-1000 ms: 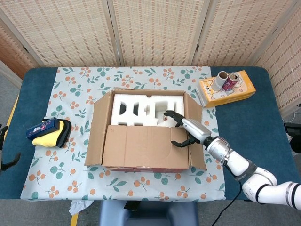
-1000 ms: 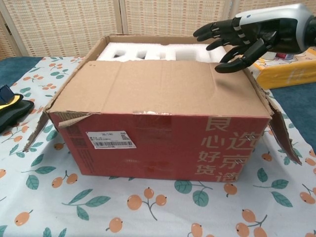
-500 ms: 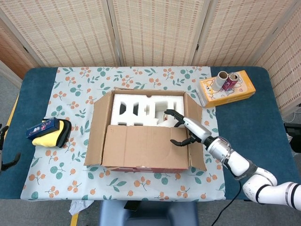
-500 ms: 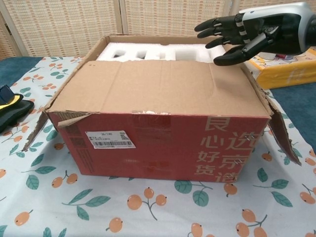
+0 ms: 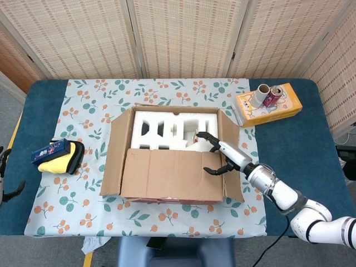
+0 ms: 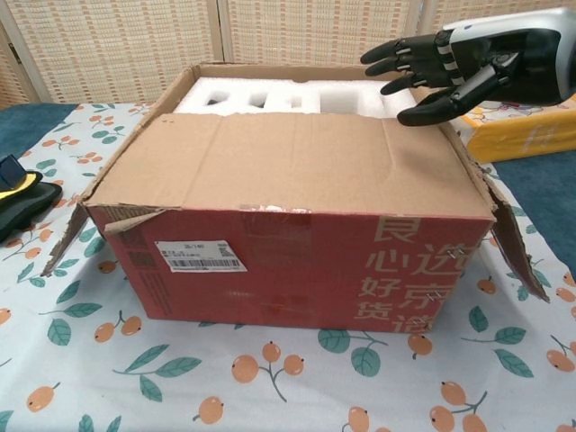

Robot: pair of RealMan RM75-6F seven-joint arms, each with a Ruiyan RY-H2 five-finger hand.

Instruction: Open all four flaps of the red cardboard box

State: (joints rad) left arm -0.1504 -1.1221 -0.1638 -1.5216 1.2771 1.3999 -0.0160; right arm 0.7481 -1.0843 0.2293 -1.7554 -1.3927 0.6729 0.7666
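1. The right hand (image 5: 219, 154) is hovering over the box's three o'clock corner with fingers spread and curved, gripping nothing; its dark fingertips (image 6: 402, 61) are hanging just above the free edge of the near flap (image 5: 172, 175), apart from the cardboard as far as the chest view shows.
2. The left hand (image 5: 4, 181) is only just showing at the nine o'clock edge of the head view, off the table; whether it is open or closed cannot be told.
3. The red cardboard box (image 6: 297, 265) is sitting mid-table on the floral cloth (image 5: 89, 105); the near flap is lying flat over the opening while the side and far flaps are standing outward.
4. Judged from here, fingers could be slipping off the flap's thin edge or pressing it down onto the foam, since the smooth corrugated board offers little purchase; the torn corner at seven o'clock suggests weakened creases.
5. White moulded foam (image 5: 167, 128), blocky with cut-out recesses, is filling the interior.
6. A yellow carton (image 5: 270, 104) is lying at two o'clock.
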